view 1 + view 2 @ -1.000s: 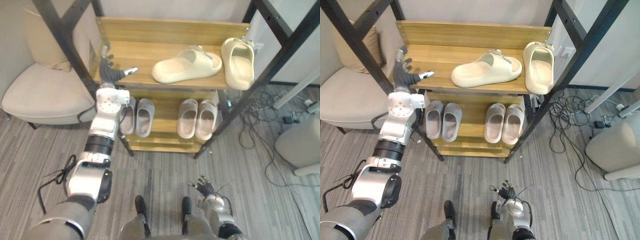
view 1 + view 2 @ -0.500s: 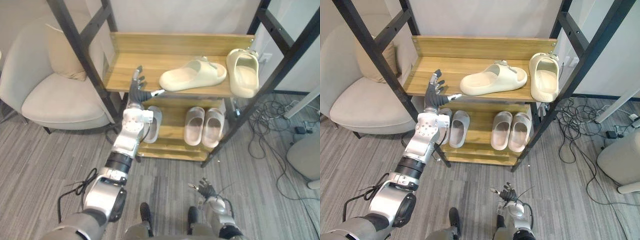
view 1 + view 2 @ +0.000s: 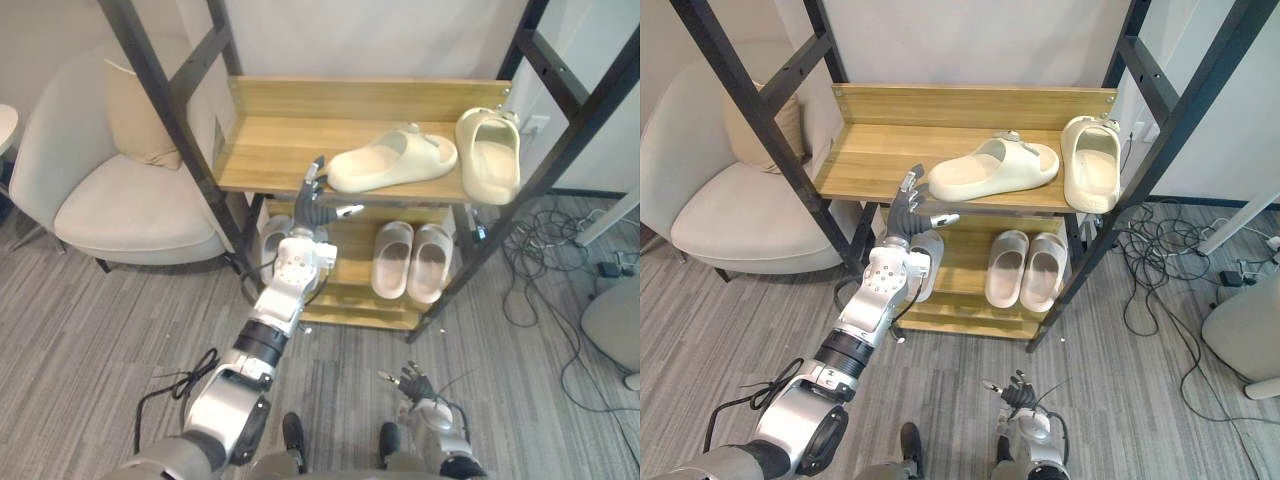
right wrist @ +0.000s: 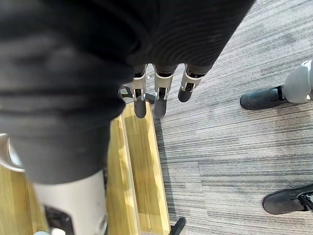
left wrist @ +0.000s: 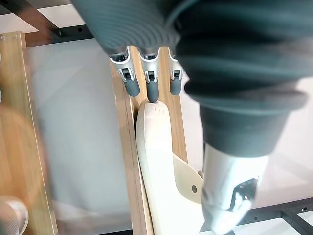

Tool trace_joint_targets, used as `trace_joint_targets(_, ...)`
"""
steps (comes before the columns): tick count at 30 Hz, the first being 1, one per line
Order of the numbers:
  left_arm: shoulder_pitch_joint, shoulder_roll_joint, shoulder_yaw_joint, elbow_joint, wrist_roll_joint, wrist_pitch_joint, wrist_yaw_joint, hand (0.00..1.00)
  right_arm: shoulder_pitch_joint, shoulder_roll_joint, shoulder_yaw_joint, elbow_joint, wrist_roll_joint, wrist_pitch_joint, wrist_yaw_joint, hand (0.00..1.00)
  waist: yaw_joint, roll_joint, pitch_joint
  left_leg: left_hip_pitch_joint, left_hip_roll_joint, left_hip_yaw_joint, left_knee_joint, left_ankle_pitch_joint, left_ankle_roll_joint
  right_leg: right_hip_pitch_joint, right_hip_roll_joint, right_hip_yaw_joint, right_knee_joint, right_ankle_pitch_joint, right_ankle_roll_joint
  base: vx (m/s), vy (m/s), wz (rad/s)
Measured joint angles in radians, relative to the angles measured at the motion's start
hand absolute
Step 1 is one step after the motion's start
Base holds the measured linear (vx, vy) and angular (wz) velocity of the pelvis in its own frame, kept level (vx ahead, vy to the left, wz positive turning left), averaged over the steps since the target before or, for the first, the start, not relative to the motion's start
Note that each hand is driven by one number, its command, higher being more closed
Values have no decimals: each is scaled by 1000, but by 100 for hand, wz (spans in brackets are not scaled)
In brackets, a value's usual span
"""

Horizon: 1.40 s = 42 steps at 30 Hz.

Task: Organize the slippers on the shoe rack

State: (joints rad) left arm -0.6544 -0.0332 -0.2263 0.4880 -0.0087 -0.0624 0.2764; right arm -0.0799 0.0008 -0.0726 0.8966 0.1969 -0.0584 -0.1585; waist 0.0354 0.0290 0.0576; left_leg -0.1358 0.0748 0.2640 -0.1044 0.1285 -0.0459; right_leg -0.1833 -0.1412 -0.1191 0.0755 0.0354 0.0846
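Note:
A cream slipper (image 3: 392,160) lies sideways on the wooden top shelf (image 3: 270,150) of the shoe rack. A second cream slipper (image 3: 487,155) sits at the shelf's right end, its heel hanging over the front edge. My left hand (image 3: 315,205) is raised at the shelf's front edge, open, with straight fingers (image 5: 147,88) just short of the sideways slipper's (image 5: 156,161) near end and the thumb pointing at it. Two grey slippers (image 3: 410,260) rest on the lower shelf. Another grey slipper (image 3: 927,262) shows behind my left arm. My right hand (image 3: 412,383) hangs open near the floor.
A beige armchair (image 3: 120,200) with a cushion stands left of the rack. Black slanted frame posts (image 3: 165,95) flank the shelves on both sides. Loose cables (image 3: 545,270) lie on the grey floor to the right.
My left hand has travelled right along the top shelf's front edge, from its left end to the sideways cream slipper. The camera has shifted too. The slippers have stayed put.

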Motion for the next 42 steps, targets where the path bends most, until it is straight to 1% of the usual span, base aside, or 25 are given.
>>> trace_joint_targets(6, 0, -28, -53, 37, -34, -18, 1, 0, 0, 0, -2, -1, 1, 0, -10, 0, 0, -3, -13, 0, 0, -1, 0, 0, 0, 1, -1, -1, 0, 0, 3, 8, 37, 0)
trace_joint_targets(7, 0, -29, -57, 40, -35, -18, 1, 0, 0, 0, -3, -1, 1, 0, -10, 0, 0, -3, -14, 1, 0, -1, 0, 0, 0, 1, -1, -1, 0, 0, 4, 13, 32, 0)
trace_joint_targets(9, 0, -32, -98, 55, -38, -17, -8, 0, 0, 3, -2, -11, 1, 0, -10, 0, 0, -5, -19, 7, -1, -1, 0, 0, -1, 8, -1, -2, 0, 0, 5, 8, 35, -1)
trace_joint_targets(10, 0, -42, -132, 73, -58, -14, -26, 0, -2, 3, -3, -16, 1, 0, -10, 0, 0, -7, -20, 11, -1, 0, 0, -2, -1, 11, -1, 0, 1, 0, 5, -1, 31, -2)
trace_joint_targets(14, 1, -79, -162, 80, -84, -12, -29, 0, -4, 3, -3, -17, 2, 0, -10, 0, -1, -7, -20, 13, -1, 1, 0, -2, -1, 10, -1, 2, 4, -3, 2, -4, 25, -1)
trace_joint_targets(15, 1, -82, -188, 80, -99, -12, -40, 0, -4, 3, -3, -17, 2, 0, -10, 0, -4, -7, -20, 14, 0, 1, 0, -2, -1, 10, -1, 2, 6, -5, 2, 0, 0, 0)
trace_joint_targets(19, 2, -83, -211, 80, -111, -12, -45, 0, -4, 3, -3, -17, 2, 0, -11, 0, -11, -7, -21, 15, 0, 1, 0, -2, -1, 10, -1, 2, 6, -5, 2, 1, 24, 0)
trace_joint_targets(23, 2, -84, -252, 80, -118, -11, -47, 0, -10, 7, -3, -17, 2, 2, -12, 0, -17, -13, -27, 15, 0, 2, 0, -2, -1, 11, -1, 2, 7, -4, 2, 4, 16, 0)
trace_joint_targets(27, 2, -84, -274, 79, -131, -11, -47, 0, -10, 19, -4, -17, 2, 2, -15, 0, -28, -18, -31, 21, 0, 6, 0, -2, -1, 14, -1, 6, 7, -2, 5, 2, 5, -2)
trace_joint_targets(30, 2, -84, -273, 77, -131, -10, -46, 0, -7, 24, -6, -17, 2, 2, -17, 0, -29, -18, -32, 34, 0, 15, 0, -7, -4, 22, 0, 15, 6, -3, 6, 10, 32, -9)
trace_joint_targets(34, 2, -81, -273, -7, -132, -10, -46, 0, 7, 37, -32, -17, 2, 3, -18, 0, -29, -18, -34, 35, 0, 11, 0, -9, -2, 25, 0, 12, 6, -7, 4, 4, 31, 2)
trace_joint_targets(38, 43, -55, -271, -215, -150, -21, -49, 0, 42, 40, -39, -17, 2, 3, -18, 0, -27, -18, -34, 35, 1, -4, 0, -9, -2, 35, -1, -5, 6, -11, 7, 18, 23, 10)
trace_joint_targets(42, 74, -36, -247, -271, -158, -21, -66, 0, 51, 39, -38, -17, 2, 9, -17, 0, -26, -17, -40, 38, 1, -19, 0, -10, -3, 45, -1, -21, 7, -20, 3, 16, 15, 11)
